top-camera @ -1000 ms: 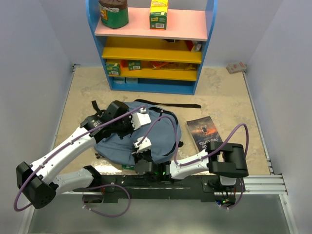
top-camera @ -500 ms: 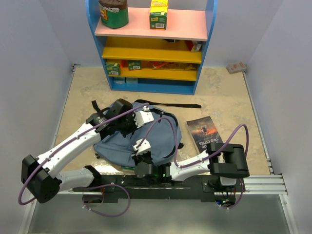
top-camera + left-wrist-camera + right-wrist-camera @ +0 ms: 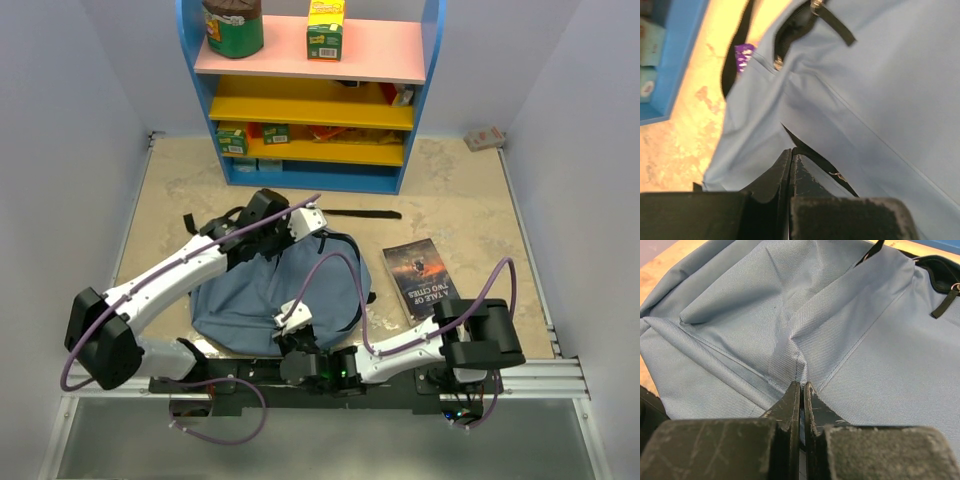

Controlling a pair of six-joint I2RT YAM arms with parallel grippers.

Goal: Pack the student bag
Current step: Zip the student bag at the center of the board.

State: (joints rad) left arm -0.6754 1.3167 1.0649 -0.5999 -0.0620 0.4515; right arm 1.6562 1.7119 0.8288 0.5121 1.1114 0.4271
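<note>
The student bag [image 3: 250, 300], soft grey-blue fabric with black straps, lies flat in the middle of the table. My left gripper [image 3: 312, 230] sits at the bag's far top edge. In the left wrist view its jaws [image 3: 791, 152] are shut on the bag [image 3: 880, 75] right at a black zip seam, and the dark zip opening [image 3: 795, 25] shows further up. My right gripper [image 3: 288, 310] is at the bag's near side. The right wrist view has those jaws [image 3: 800, 384] shut on a pinched ridge of the bag [image 3: 865, 350].
A dark paperback book [image 3: 420, 275] lies right of the bag. A blue shelf unit [image 3: 315, 90] with boxes and a jar stands at the back. A small card box [image 3: 485, 138] is at the back right. A purple patterned scrap [image 3: 744, 55] shows beside a black strap.
My right gripper has closed on the bag's near fabric and drawn back toward the near edge. My left gripper has moved toward the back right with the top edge, stretching the bag flatter.
</note>
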